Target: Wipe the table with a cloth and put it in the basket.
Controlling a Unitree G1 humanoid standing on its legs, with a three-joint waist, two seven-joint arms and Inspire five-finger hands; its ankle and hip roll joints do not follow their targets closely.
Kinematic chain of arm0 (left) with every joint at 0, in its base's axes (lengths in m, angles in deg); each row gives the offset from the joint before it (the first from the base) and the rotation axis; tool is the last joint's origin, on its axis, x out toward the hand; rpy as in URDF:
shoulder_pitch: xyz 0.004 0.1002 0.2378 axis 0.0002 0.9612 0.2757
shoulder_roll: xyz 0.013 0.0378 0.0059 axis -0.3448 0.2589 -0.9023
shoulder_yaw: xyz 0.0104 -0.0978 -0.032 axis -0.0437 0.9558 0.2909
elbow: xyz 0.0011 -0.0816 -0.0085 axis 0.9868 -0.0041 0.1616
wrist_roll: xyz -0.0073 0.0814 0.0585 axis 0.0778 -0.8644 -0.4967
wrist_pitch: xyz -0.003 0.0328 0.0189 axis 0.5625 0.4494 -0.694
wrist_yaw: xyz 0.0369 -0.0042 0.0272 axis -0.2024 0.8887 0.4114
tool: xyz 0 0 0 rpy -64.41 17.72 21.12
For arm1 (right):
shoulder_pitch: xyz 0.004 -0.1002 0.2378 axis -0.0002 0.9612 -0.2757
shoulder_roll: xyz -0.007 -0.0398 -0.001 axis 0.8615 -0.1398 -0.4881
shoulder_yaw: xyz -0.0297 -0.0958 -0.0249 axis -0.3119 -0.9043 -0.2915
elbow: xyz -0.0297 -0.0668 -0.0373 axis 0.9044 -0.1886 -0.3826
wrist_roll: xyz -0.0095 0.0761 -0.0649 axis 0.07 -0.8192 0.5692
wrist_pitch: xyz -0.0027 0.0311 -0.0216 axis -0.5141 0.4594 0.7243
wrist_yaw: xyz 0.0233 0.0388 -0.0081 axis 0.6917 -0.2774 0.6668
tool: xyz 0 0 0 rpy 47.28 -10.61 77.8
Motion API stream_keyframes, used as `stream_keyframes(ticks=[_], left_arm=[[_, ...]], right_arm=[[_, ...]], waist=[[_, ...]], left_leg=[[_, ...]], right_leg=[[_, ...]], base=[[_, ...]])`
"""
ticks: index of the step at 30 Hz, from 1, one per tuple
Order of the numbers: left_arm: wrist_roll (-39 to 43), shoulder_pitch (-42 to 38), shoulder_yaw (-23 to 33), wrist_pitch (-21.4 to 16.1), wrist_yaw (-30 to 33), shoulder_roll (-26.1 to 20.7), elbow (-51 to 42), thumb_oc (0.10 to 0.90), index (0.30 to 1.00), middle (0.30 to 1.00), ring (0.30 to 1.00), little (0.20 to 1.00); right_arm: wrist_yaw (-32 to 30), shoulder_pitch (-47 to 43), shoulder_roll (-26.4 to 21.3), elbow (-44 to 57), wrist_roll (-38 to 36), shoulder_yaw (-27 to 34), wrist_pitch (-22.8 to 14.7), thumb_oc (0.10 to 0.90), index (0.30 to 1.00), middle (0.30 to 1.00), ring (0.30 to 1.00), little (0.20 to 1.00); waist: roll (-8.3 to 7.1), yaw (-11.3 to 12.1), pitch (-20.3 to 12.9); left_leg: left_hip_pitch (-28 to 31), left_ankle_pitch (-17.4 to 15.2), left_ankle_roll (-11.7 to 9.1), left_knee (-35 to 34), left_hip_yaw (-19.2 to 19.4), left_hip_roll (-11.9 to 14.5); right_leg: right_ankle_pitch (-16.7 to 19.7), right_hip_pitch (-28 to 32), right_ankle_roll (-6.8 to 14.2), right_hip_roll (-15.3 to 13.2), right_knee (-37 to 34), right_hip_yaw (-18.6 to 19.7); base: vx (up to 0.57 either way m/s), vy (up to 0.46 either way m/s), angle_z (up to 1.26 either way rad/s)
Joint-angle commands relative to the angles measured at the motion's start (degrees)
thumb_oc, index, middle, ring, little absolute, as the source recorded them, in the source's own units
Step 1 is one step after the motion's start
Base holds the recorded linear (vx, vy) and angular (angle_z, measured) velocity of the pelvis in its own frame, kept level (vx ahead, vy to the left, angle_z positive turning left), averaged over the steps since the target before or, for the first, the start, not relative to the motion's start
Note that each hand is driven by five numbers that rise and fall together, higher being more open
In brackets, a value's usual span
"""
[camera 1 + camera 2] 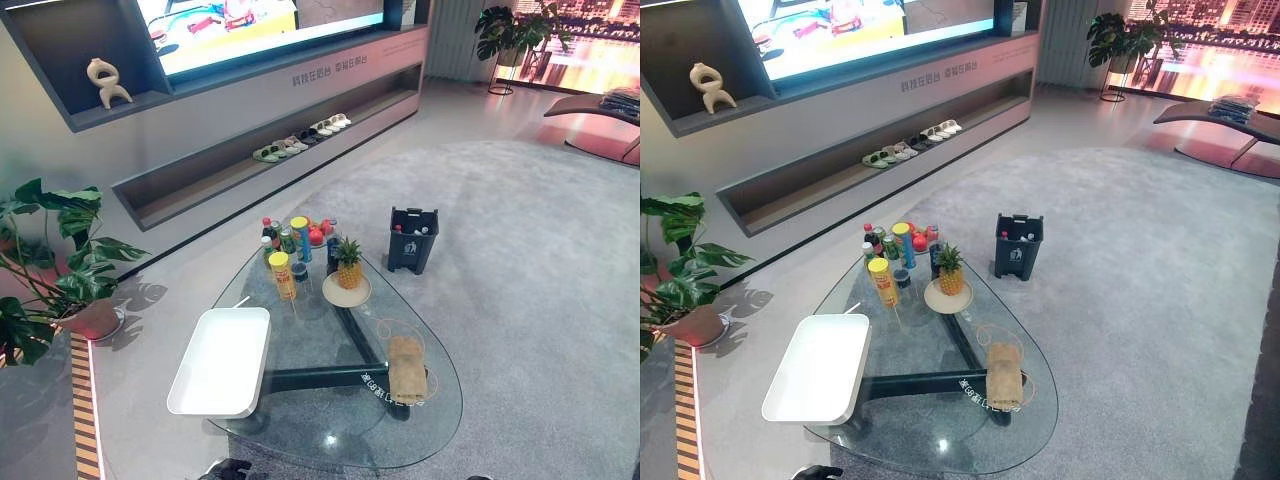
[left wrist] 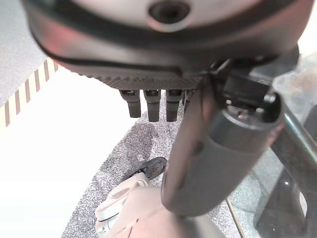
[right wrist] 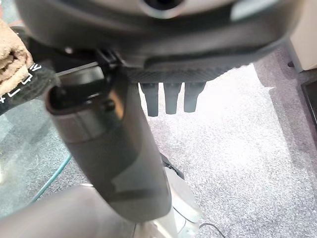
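Dark robot hand (image 2: 208, 148), ribbed palm edge

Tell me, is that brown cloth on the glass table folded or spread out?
Folded: the brown cloth lies as a thick narrow bundle on the glass table.

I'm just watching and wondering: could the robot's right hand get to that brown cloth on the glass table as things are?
Probably yes. The cloth lies near the right edge of the glass table, a thin cord looped beside it. The right hand hangs open, holding nothing, beside that edge.

Left robot hand (image 2: 158, 106) hangs down, fingers straight, holding nothing. Right robot hand (image 3: 171, 99) likewise, fingers straight.
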Motion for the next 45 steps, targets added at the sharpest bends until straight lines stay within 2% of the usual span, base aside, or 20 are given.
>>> stream_keyframes(ticks=[1, 6, 9, 15, 17, 18, 19, 23, 26, 29, 30, 35, 41, 45], left_arm=[[5.5, -7.0, 0.1, -1.5, 4.5, -1.5, 1.1, 0.8, 0.9, 0.9, 0.9, 0.9], [9.1, -12.7, 1.3, -0.6, 7.1, -3.2, 0.6, 0.8, 0.9, 0.9, 0.9, 0.9], [10.2, -14.0, 1.6, -0.3, 7.5, -4.6, 0.4, 0.8, 0.9, 0.9, 0.9, 0.9], [14.5, -18.1, 1.8, -0.7, 8.3, -7.5, 1.0, 0.8, 0.9, 0.9, 0.9, 0.9], [19.0, -20.7, 1.7, -2.1, 8.9, -8.4, 0.9, 0.8, 0.9, 0.9, 0.9, 0.9], [19.0, -20.7, 1.7, -2.2, 8.9, -8.4, 0.9, 0.8, 0.9, 0.9, 0.9, 0.9], [22.3, -22.8, 1.9, -2.7, 8.8, -8.7, 0.8, 0.8, 0.9, 0.9, 0.9, 0.9], [28.7, -26.4, 3.3, -3.5, 8.5, -9.3, -0.3, 0.8, 0.9, 0.9, 0.9, 0.9], [29.9, -27.9, 4.4, -2.3, 10.2, -9.7, -1.0, 0.8, 0.9, 0.9, 0.9, 0.9], [30.4, -28.3, 5.0, -2.0, 11.1, -10.1, -0.9, 0.8, 0.9, 0.9, 0.9, 0.9], [30.8, -28.2, 5.4, -1.8, 11.7, -10.1, -1.1, 0.8, 0.9, 0.9, 0.9, 0.9], [31.6, -26.9, 6.1, -1.9, 13.6, -9.8, -1.9, 0.8, 0.9, 0.9, 0.9, 0.9], [32.2, -23.6, 6.3, -2.7, 14.7, -9.5, -3.6, 0.8, 0.9, 0.9, 0.9, 0.9], [31.7, -22.4, 6.8, -3.4, 14.4, -9.8, -3.4, 0.8, 0.9, 0.9, 0.9, 0.9]], right_arm=[[-1.0, -5.4, -2.0, -1.4, -2.5, 0.0, 0.4, 0.8, 0.9, 0.9, 0.9, 0.9], [-1.9, -8.4, -3.6, -1.3, -2.8, -0.1, 1.5, 0.8, 0.9, 0.9, 0.9, 0.9], [-2.1, -9.3, -4.7, -0.6, -3.4, -0.5, 1.9, 0.8, 0.9, 0.9, 0.9, 0.9], [-3.3, -14.6, -6.4, 1.0, -5.0, -2.0, 2.0, 0.8, 0.9, 0.9, 0.9, 0.9], [-5.2, -17.9, -6.9, 2.3, -5.4, -3.0, 1.7, 0.8, 0.9, 0.9, 0.9, 0.9], [-5.2, -17.9, -6.9, 2.2, -5.4, -3.0, 1.7, 0.8, 0.9, 0.9, 0.9, 0.9], [-6.4, -20.3, -7.5, 3.0, -5.8, -3.6, 1.7, 0.8, 0.9, 0.9, 0.9, 0.9], [-11.4, -24.7, -8.5, 5.2, -6.6, -3.8, 1.6, 0.8, 0.9, 0.9, 0.9, 0.9], [-16.5, -26.7, -9.1, 6.3, -6.2, -3.2, 0.9, 0.8, 0.9, 0.9, 0.9, 0.9], [-20.5, -27.2, -9.4, 6.9, -8.0, -2.6, 0.2, 0.8, 0.9, 0.9, 0.9, 0.9], [-25.2, -27.5, -9.7, 7.6, -10.3, -1.7, -1.0, 0.8, 0.9, 0.9, 0.9, 0.9], [-33.7, -27.7, -10.1, 10.8, -16.5, 2.8, -6.2, 0.8, 0.9, 0.9, 0.9, 0.9], [-41.3, -27.4, -11.3, 16.9, -21.3, 6.8, -11.2, 0.8, 0.9, 0.9, 0.9, 0.9], [-43.4, -28.1, -12.1, 17.9, -23.2, 8.8, -12.1, 0.8, 0.9, 0.9, 0.9, 0.9]], waist=[[-1.34, 1.0, 7.3], [-0.24, 0.4, 12.6], [0.12, 0.3, 14.6], [0.25, 0.7, 18.4], [0.15, 1.0, 20.4], [0.14, 1.0, 20.4], [0.06, 1.3, 22.0], [-0.27, 1.3, 25.1], [-0.57, 1.2, 26.7], [-0.82, 1.3, 26.9], [-0.83, 1.2, 26.9], [-0.92, 1.0, 26.9], [-0.86, 0.9, 26.9], [-0.69, 1.0, 26.9]], left_leg=[[0.2, -5.1, 0.9, 0.2, 2.4, -2.9], [-6.4, -3.2, 1.8, 0.2, 0.9, -4.1], [-8.8, -2.4, 1.9, 0.2, 0.1, -4.7], [-13.2, -1.1, 1.7, 0.2, -0.9, -5.3], [-15.5, 0.0, 1.5, 0.2, -0.9, -5.5], [-15.5, 0.0, 1.5, 0.2, -0.9, -5.5], [-17.7, 0.8, 1.5, 1.3, -1.1, -5.8], [-24.7, -0.1, 1.5, 8.6, -0.9, -6.3], [-29.4, -1.0, 1.7, 13.8, -0.4, -6.6], [-33.3, -2.0, 1.9, 18.2, -0.6, -6.8], [-36.2, -3.2, 2.2, 21.9, -0.4, -7.0], [-43.0, -6.3, 3.2, 30.7, -0.8, -6.2], [-46.6, -8.1, 3.7, 34.5, -1.3, -5.9], [-47.5, -8.5, 3.8, 35.3, -1.5, -5.9]], right_leg=[[4.0, -6.5, 0.8, -1.1, 0.2, -1.1], [5.6, -13.4, 0.0, -0.7, 0.2, -0.6], [6.1, -16.0, -0.2, -0.5, 0.3, -0.3], [6.0, -21.0, -0.5, -0.5, 2.4, -0.1], [5.6, -24.5, -0.7, -0.3, 5.0, 0.0], [5.6, -24.6, -0.7, -0.3, 5.1, 0.0], [5.2, -27.4, -0.9, -0.3, 7.7, -0.1], [3.9, -33.8, -1.3, -0.3, 14.0, -0.4], [2.7, -38.3, -1.6, 0.0, 18.9, -0.5], [1.6, -41.8, -2.0, 0.1, 22.7, -0.5], [0.4, -44.5, -2.3, 0.4, 25.9, -0.2], [-2.1, -51.4, -3.2, 1.3, 34.0, 1.0], [-3.4, -54.9, -3.7, 2.5, 37.7, 1.8], [-3.7, -56.0, -3.9, 2.8, 38.9, 1.7]], base=[[-0.22, 0.073, -0.03], [-0.21, 0.023, 0.01], [-0.08, 0.007, 0.08], [-0.09, -0.011, 0.02], [-0.11, -0.006, -0.02], [-0.13, -0.011, -0.03], [-0.14, -0.031, -0.04], [-0.13, -0.04, 0.0], [-0.09, -0.046, 0.08], [-0.01, -0.048, 0.18], [0.02, -0.028, 0.17], [0.03, -0.022, -0.04], [0.05, -0.025, -0.08], [0.04, -0.011, 0.0]])
